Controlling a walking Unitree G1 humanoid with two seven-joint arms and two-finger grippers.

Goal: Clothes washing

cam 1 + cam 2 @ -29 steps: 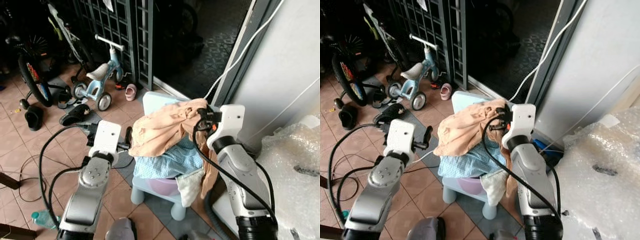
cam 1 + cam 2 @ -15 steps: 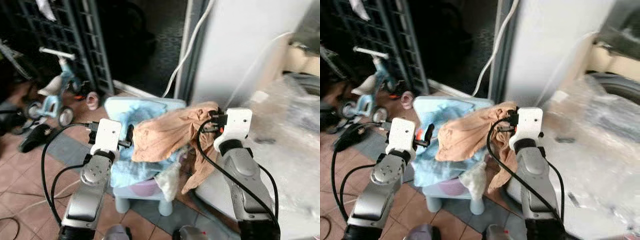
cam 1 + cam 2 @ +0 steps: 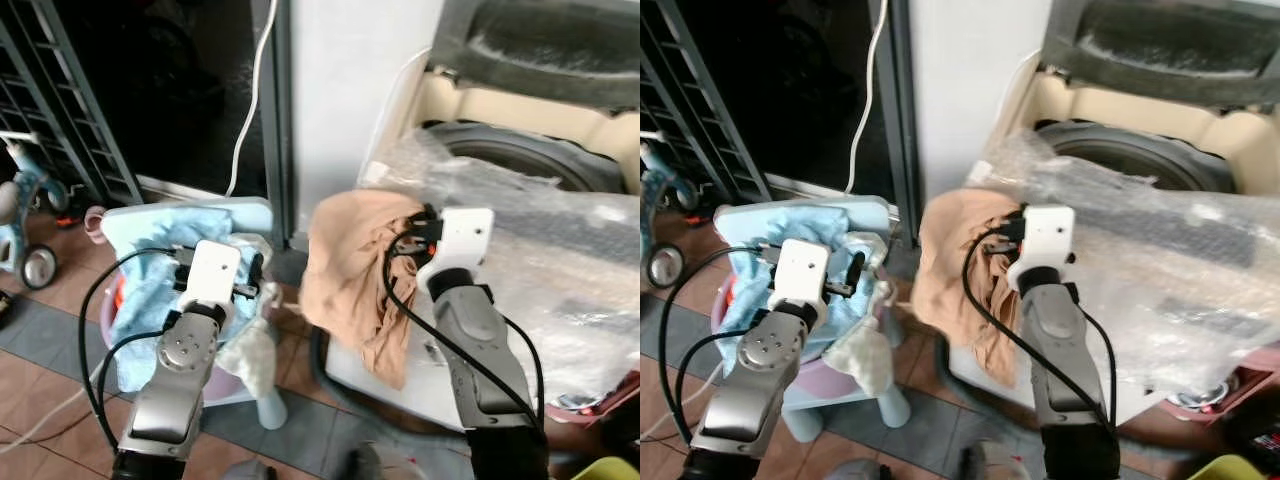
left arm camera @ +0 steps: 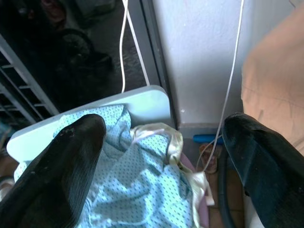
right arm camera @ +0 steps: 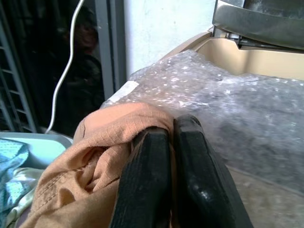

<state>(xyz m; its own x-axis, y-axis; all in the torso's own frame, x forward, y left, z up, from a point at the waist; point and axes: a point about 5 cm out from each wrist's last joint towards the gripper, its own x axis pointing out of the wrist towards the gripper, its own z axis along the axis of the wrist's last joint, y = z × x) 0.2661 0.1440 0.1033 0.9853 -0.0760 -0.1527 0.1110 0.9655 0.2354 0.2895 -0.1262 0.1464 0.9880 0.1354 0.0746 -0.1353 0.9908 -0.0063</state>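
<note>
Tan crumpled garment [image 3: 352, 268] pinched in right hand [image 5: 172, 142], drooping beside bubble-wrapped washer [image 3: 520, 170], left hand [image 4: 161, 156] spread, holding nothing

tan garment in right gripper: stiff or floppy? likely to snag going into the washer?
Likely floppy and light: the tan garment hangs in loose folds below the right gripper, fingers pinching one bunched edge. The trailing hem may drag on the bubble wrap over the washing machine.
</note>
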